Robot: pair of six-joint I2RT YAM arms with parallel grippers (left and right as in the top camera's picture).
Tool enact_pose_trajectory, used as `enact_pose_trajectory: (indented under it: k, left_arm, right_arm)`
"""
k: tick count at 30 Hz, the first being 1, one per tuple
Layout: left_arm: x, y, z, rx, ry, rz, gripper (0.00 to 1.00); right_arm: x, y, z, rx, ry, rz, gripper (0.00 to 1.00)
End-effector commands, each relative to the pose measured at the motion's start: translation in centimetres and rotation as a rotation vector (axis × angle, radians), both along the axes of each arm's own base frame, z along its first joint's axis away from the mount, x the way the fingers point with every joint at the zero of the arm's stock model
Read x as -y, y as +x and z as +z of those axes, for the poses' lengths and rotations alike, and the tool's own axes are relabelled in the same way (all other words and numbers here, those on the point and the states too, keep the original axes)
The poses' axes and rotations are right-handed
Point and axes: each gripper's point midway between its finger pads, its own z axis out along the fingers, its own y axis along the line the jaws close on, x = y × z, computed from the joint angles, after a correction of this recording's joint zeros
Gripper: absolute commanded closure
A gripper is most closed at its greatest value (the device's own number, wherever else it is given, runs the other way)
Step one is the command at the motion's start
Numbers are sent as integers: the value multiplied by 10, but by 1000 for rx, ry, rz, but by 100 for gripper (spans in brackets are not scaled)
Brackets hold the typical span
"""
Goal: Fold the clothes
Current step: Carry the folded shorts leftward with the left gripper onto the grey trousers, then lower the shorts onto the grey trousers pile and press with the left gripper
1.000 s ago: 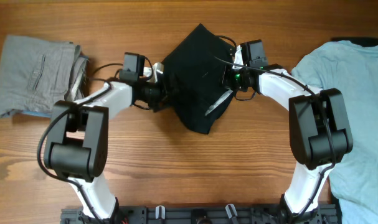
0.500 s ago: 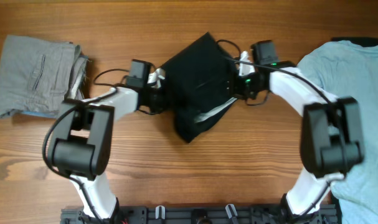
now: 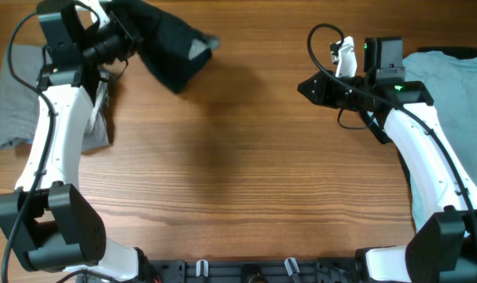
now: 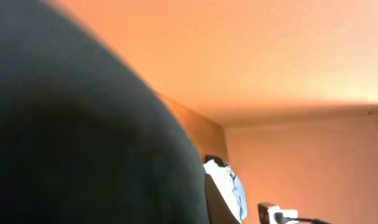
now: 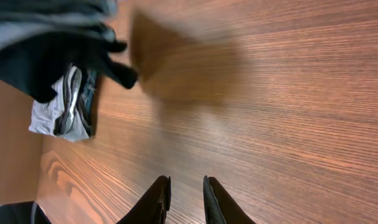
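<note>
Top left, black garment (image 3: 171, 51), tip rightward

Our left gripper (image 3: 119, 41) has carried the crumpled black cloth garment (image 3: 171, 51) from twelve o'clock to eleven. Our right gripper (image 3: 305, 86) released it, retreating toward two o'clock.

At the desk's (image 3: 222, 173) left edge lie folded trousers (image 3: 26, 86); a bunched garment (image 3: 167, 47) is near the far-left corner; a shirt (image 3: 450, 86) overlaps the right edge.
</note>
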Motion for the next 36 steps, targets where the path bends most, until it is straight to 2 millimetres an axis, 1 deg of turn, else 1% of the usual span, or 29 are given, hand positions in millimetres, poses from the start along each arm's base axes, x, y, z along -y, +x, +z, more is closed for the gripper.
enact_pose_trajectory:
  k: [1, 2, 3, 4, 6, 7, 9, 10, 13, 14, 15, 16, 18, 19, 21, 23, 24, 28, 30, 31, 32, 34, 35, 36]
  left_arm:
    - [-55, 12, 81, 191, 0, 114, 96]
    - [-70, 16, 98, 235, 5, 168, 96]
    - [-84, 20, 111, 274, 11, 224, 96]
    - [-99, 24, 119, 302, 15, 290, 96]
    - [-125, 32, 119, 318, 34, 402, 96]
    - [-135, 38, 115, 319, 41, 443, 96]
    - [-146, 49, 108, 336, 46, 483, 96]
    - [-153, 58, 98, 333, 51, 507, 96]
    - [-178, 69, 68, 275, 56, 557, 96]
    - [-190, 71, 49, 228, 62, 574, 96]
    - [-199, 71, 36, 196, 84, 583, 96]
    - [-210, 67, 20, 149, 109, 595, 96]
    - [-229, 57, -1, 83, 161, 606, 96]
    - [-233, 51, -7, 52, 152, 589, 96]
    - [-232, 40, -17, -1, 104, 533, 96]
    - [-233, 28, -20, -45, 68, 505, 96]
    - [-238, 18, -20, -69, 61, 512, 96]
    - [-250, -5, -7, -85, 87, 541, 96]
    - [-258, -20, 0, -96, 103, 562, 96]
    - [-261, -32, 2, -105, 131, 564, 96]
    - [-263, -39, 2, -115, 157, 567, 96]
    - [-274, -63, -13, -222, 218, 631, 96]
    - [-277, -74, -24, -285, 240, 648, 96]
    - [-276, -88, -40, -370, 259, 651, 94]
  right_arm:
    - [-4, -3, 6, 9, 21, 17, 78]
    - [-4, -3, 7, 11, 20, 18, 78]
    - [-4, -3, 6, 11, 20, 18, 78]
    - [-4, -3, 6, 11, 19, 18, 78]
    - [-4, -3, 6, 13, 18, 20, 78]
    - [-4, -3, 6, 19, 14, 27, 78]
    - [-4, -3, 7, 36, 3, 44, 78]
    - [-4, -3, 7, 44, -3, 53, 78]
    - [-4, -4, 6, 37, -3, 53, 78]
    - [-4, -4, 5, 40, -6, 58, 78]
    - [-4, -4, 5, 51, -13, 68, 78]
    - [-4, -4, 6, 54, -14, 70, 78]
    - [-4, -4, 6, 54, -14, 70, 78]
    - [-4, -4, 6, 55, -14, 70, 78]
    - [-4, -4, 6, 55, -14, 70, 78]
    - [-4, -4, 6, 54, -14, 70, 78]
    - [-4, -4, 5, 50, -14, 70, 78]
    - [-4, -5, 5, 46, -14, 70, 78]
    - [-4, -6, 4, 43, -14, 69, 78]
    - [-4, -6, 4, 42, -14, 69, 78]
    - [-4, -6, 4, 41, -14, 69, 78]
    - [-4, -6, 4, 41, -13, 68, 78]
    - [-4, -6, 4, 41, -13, 68, 78]
    - [-4, -6, 4, 41, -13, 67, 77]
